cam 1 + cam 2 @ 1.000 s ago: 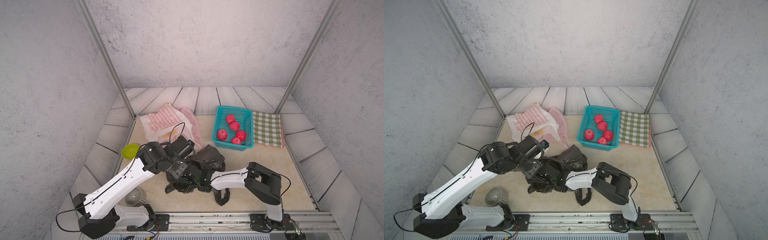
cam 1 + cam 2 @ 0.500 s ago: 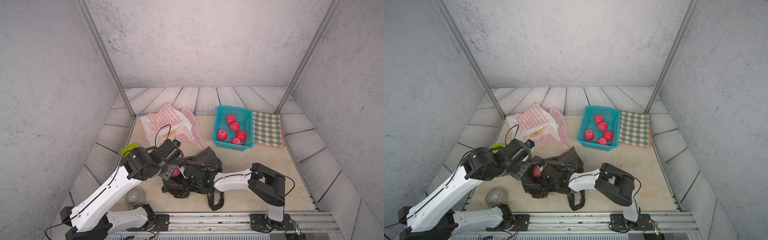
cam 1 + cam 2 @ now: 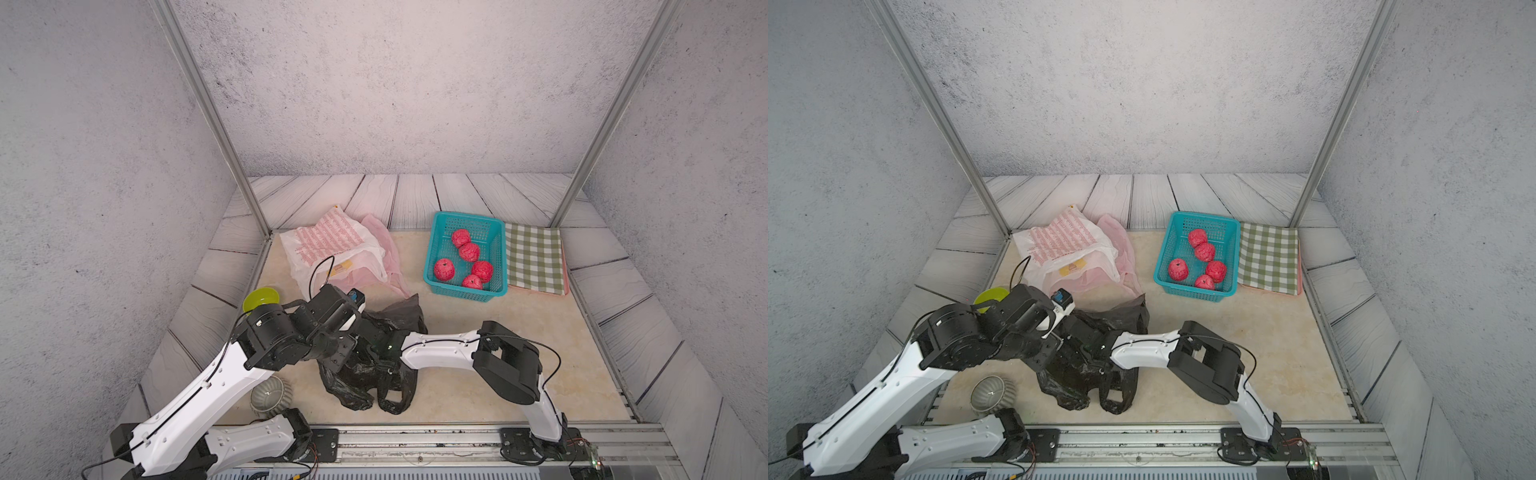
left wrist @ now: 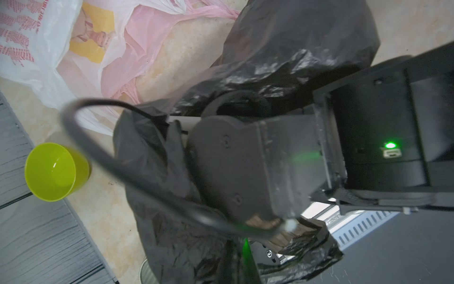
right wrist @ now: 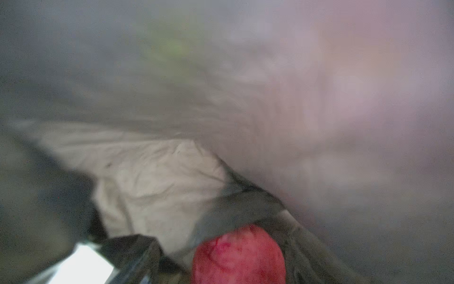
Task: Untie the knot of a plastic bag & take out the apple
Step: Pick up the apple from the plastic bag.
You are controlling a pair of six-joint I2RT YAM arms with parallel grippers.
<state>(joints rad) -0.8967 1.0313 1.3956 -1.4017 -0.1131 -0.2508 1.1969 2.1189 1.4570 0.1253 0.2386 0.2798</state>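
Knot looks undone, so this is the take-out step. The right pincer [image 4: 196, 159] is buried inside the black bag [image 3: 357, 390], with the apple [image 5: 238, 255] close in front of it in the bag; can't tell jaw width. The left pincer [image 3: 343, 359] is fully closed at the bag's edge, probably pinching film. Next: grip the apple and pull out without dragging the bag.

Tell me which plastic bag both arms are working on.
The black bag, bunched around the left arm and right arm; the white red-printed bag and the pink bag lie flat behind it.
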